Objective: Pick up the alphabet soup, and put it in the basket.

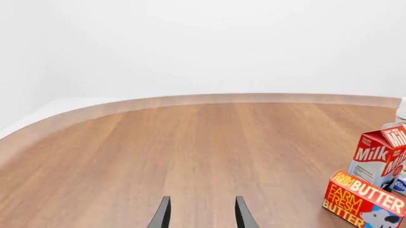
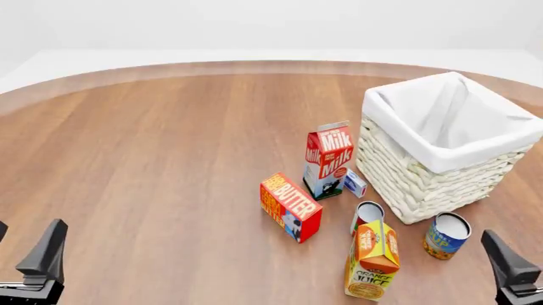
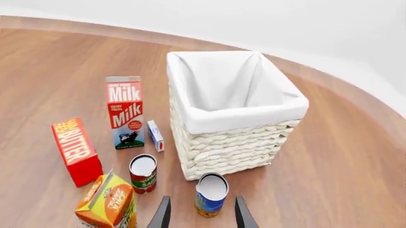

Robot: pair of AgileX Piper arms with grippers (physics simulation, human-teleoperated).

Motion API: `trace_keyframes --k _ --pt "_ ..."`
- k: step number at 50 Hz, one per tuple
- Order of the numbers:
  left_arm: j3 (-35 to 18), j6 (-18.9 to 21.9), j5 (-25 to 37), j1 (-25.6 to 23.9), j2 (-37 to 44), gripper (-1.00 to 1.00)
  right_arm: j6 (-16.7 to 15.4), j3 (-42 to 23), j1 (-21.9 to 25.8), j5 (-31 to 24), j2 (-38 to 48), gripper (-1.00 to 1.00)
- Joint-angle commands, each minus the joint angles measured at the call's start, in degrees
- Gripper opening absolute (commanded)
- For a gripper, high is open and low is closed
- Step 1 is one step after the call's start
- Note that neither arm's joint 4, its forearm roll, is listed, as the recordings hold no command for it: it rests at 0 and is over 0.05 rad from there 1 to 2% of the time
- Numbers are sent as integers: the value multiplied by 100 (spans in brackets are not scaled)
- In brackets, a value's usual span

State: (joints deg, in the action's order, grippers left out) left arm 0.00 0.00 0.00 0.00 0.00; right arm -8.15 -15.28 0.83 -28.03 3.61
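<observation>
Step in hand: approach, as I judge it; nothing is grasped, and the alphabet soup (image 2: 446, 234) stands upright on the bench (image 2: 170, 159).
Soup's place: lower right of the front view, just beside the basket (image 2: 441, 143) at its near corner, apart from the red-labelled can (image 2: 367, 216).
Right tool (image 3: 201, 213): released, fingers spread, the soup can in line with the gap between them in the right wrist view.
Left tool (image 1: 201, 213): released, holding nothing, over bare wood.
Next move: the right tool likely needs to descend around the can without nudging the basket wall or the orange juice carton (image 2: 373, 260).
Surface: smooth brown wood with a rounded far edge.
Room: plain white beyond.
</observation>
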Motion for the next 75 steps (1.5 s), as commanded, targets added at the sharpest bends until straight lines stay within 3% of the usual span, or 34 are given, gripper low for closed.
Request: trace_keyframes --k 1,13,23,41,52,54,65,75 --pt "0 0 0 0 0 100 -67 261 -123 216 141 100" --pt "0 0 0 0 0 100 -44 438 -196 433 226 100" --pt "0 0 0 0 0 100 -221 751 -319 1020 552 100" --pt "0 0 0 0 0 100 -125 1077 -414 1677 999 100" --pt "0 0 0 0 0 100 -29 1265 -410 2365 1561 100" --pt "0 0 0 0 0 100 144 1273 -367 2429 1627 100" --pt "0 0 0 0 0 100 148 1454 -422 3215 2269 100" --pt "0 0 0 0 0 100 134 1523 -443 3609 2633 100"
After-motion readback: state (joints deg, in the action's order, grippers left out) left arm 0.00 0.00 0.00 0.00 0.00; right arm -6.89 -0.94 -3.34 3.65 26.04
